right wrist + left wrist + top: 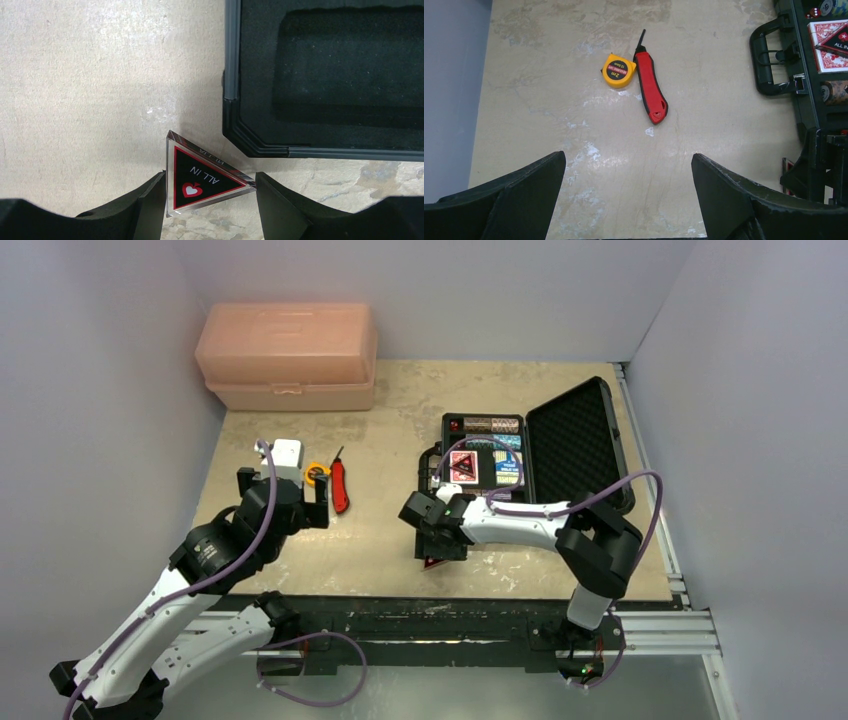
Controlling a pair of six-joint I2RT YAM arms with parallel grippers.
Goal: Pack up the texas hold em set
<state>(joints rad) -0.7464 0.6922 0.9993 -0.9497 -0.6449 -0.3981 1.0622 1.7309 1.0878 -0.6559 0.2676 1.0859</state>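
The black case [480, 502] lies open at the right, lid [580, 440] folded back. Inside are chip stacks [492, 426], red dice [456, 425], a red deck [462, 466] with a triangular token on it, and a blue deck [508, 470]. My right gripper [210, 187] is shut on a black-red "ALL IN" token [200, 177] low over the table, just off the case's foam-lined corner [260, 145]. My left gripper [629, 190] is open and empty over bare table, left of the case handle [766, 65].
A red folding knife [651, 87] and a yellow tape measure [618, 70] lie ahead of the left gripper. A large peach plastic box [287, 355] stands at the back left. White walls close in both sides.
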